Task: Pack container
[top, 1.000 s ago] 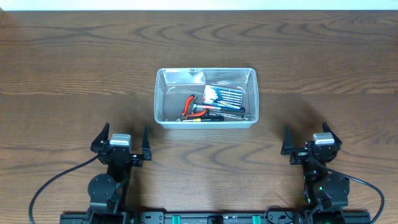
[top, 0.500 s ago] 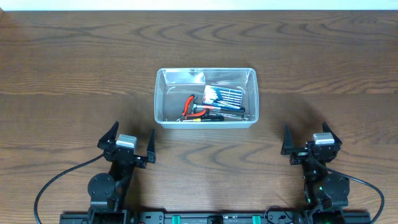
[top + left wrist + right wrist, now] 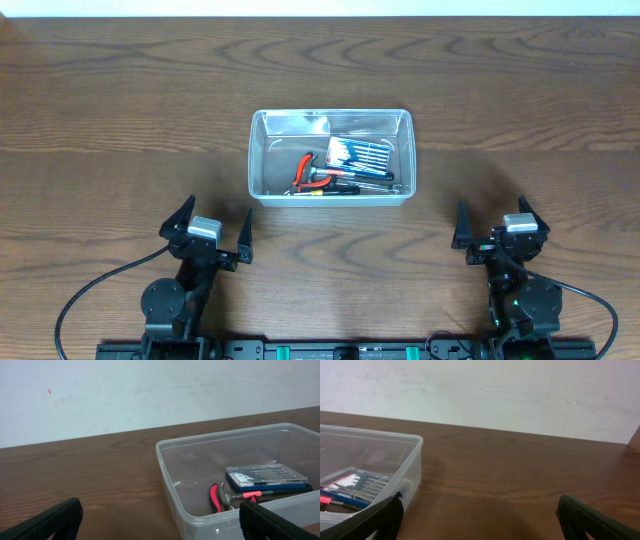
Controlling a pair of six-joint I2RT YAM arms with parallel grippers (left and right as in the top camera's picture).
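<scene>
On my overhead feed, the clear rectangular plastic tub with rounded corners sits upright near the middle of the dark wooden table. It lies at about 2 o'clock from my left gripper and 10 o'clock from my right gripper. Both grippers hang near the table's 6 o'clock edge, well apart from the tub. Each has its black fingers spread wide and grips nothing.

Inside the tub, red-handled pliers lie towards the 6 o'clock wall. A flat blue case of slim tools fills the 3 o'clock half. The left wrist feed shows the same tub between its parted fingers.
</scene>
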